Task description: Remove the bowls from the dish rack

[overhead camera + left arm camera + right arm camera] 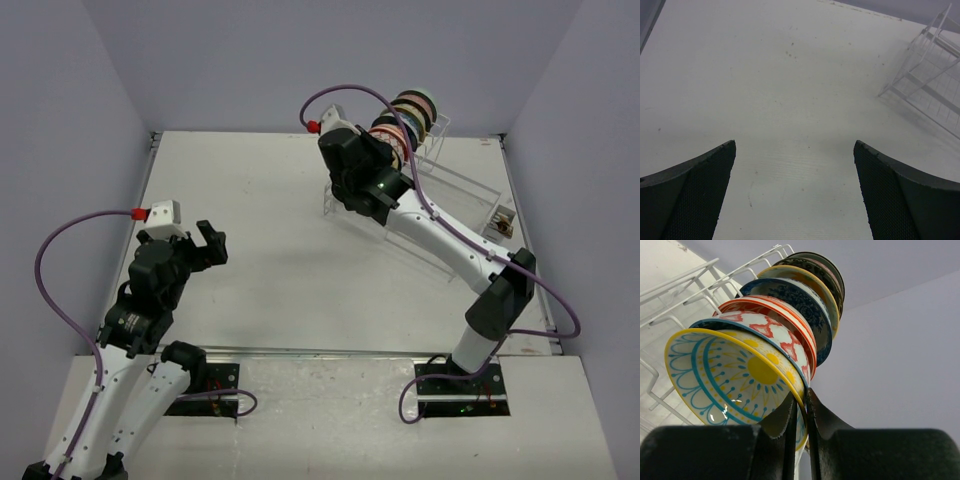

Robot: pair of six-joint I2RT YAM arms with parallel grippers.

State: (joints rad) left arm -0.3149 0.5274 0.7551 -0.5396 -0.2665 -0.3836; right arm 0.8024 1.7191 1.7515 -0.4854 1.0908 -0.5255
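Evidently the yellow-flower bowl (735, 375), first of the bowls (795, 300) stood in the dish rack (685, 287) just beyond the right pincer (805, 407), is pinched by its rim, a hold judged right for stiff, slippery, breakable ceramic.

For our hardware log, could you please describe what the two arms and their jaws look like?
The left arm and right arm both have white link shells and black joint housings. Each carries a purple cable ending in a red connector near the wrist. The right wrist shows a small green light. The jaws are black with mesh-textured inner faces.
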